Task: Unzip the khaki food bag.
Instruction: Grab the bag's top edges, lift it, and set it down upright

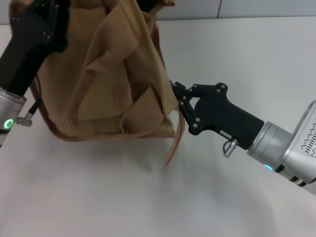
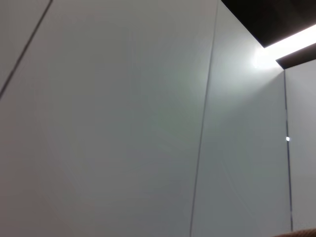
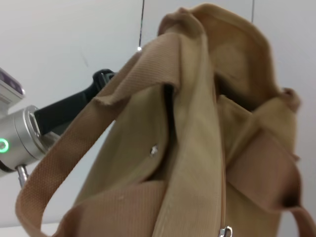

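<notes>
Khaki food bag [image 1: 118, 74]: boxy tan canvas tote with darker brown trim, standing slumped and creased on the white table [image 1: 237, 59], toward the far left.
Bag detail: webbing handle [image 3: 74, 163] looped across the right wrist view; small metal snap [image 3: 154, 149] on the front panel; silver zipper pull [image 3: 225, 231] at the picture edge.
Left gripper [image 1: 47, 19]: black, at the far-left upper part of the bag, against the canvas; fingers nearly shut, most likely gripping the bag.
Right gripper [image 1: 175, 91]: black, at the bag's right edge, fingertips pressed close together on the canvas side seam; appears clamped, exactly what it holds impossible to tell.
Loose strap [image 1: 174, 143]: brown, hanging down to the table just beside the right gripper.
Progress: judged early to middle. Bag braced from the left side, top folds gaping, yet no clear run of opened zipper teeth visible. Pull appears near one end of its track; remaining travel cannot be confirmed.
Remaining: a draw along the track, judged still to do.
Hidden: zipper line lost in folds in the head view; bag's top cut off at the upper frame edge.
Left wrist view: plain grey wall panels [image 2: 123, 123] and a ceiling light strip [image 2: 291, 42] only; a thin sliver of tan at the edge; no fingers shown.
</notes>
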### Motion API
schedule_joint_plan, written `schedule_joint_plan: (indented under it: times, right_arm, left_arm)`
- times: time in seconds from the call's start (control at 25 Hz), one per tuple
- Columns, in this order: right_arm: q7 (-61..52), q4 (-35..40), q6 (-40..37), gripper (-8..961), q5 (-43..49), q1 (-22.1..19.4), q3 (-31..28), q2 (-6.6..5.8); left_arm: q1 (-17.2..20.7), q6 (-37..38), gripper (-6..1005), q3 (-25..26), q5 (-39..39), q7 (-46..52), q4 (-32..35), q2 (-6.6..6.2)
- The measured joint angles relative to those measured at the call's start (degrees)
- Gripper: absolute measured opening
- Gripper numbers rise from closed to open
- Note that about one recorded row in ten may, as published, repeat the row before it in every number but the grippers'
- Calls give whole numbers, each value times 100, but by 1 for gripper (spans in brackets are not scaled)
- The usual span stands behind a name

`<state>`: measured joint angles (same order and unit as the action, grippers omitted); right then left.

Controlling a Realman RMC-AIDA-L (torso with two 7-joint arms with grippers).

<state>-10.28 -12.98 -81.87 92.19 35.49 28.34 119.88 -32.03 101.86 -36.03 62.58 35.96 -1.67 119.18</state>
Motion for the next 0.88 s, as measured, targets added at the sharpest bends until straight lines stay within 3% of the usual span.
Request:
schedule_joint_plan:
  times: [0.4,0.88]
  right_arm:
    - [-28,234,-276,6,13,-449,-53,-1]
    - [-34,292,-530,9,24,-634,-47,-16]
  left_arm:
    - [23,2,72,268,-15,12,7,0]
    - [21,-5,73,281,-8,17,-20,0]
